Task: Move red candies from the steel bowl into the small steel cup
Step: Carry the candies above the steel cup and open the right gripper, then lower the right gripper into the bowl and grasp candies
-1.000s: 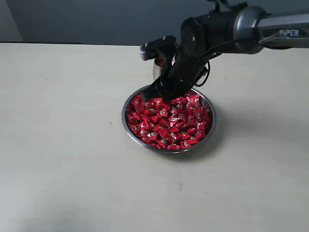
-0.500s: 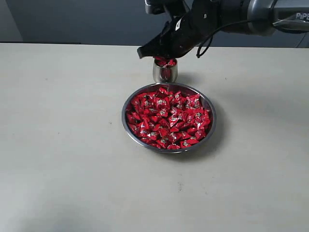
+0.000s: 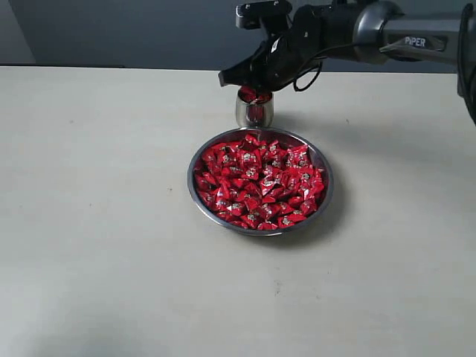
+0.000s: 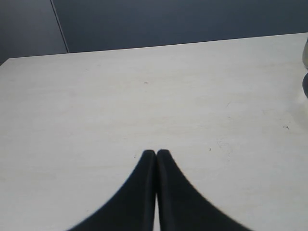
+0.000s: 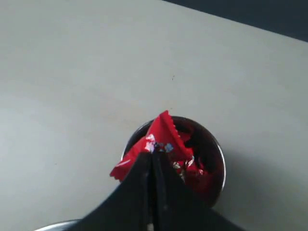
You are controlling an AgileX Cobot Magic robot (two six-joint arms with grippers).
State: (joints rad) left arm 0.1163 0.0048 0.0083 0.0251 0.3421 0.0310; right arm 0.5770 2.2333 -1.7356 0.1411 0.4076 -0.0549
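- Over the small steel cup (image 5: 223,163), the right wrist view shows one red candy (image 5: 161,134) pinched by its wrapper between the tips of the right gripper (image 5: 152,156). The black jaws are clamped together on the foil. The candy hangs above the cup's mouth, partly over the rim.
- That same view looks down into the cup, where more red wrappers lie inside. A sliver of the steel bowl's rim (image 5: 57,225) shows at the frame's edge.
- From the exterior view the held sweet cannot be told apart from those at the cup's mouth (image 3: 254,115). That view alone shows the steel bowl (image 3: 192,186), heaped with red candies (image 3: 256,182).
- The cup stands upright just beyond the bowl's far rim; whether they touch cannot be told.
- Pale tabletop (image 3: 97,223) stretches widely left, right and on the near side of the bowl. Its far edge meets a dark wall (image 3: 111,30) not far behind the cup.
- The right arm (image 3: 401,33) reaches in from the right, nearly level along the far edge, its wrist bent down toward the cup.
- The left gripper (image 4: 156,153) appears only in its own wrist view, jaws pressed together on nothing, above bare tabletop.
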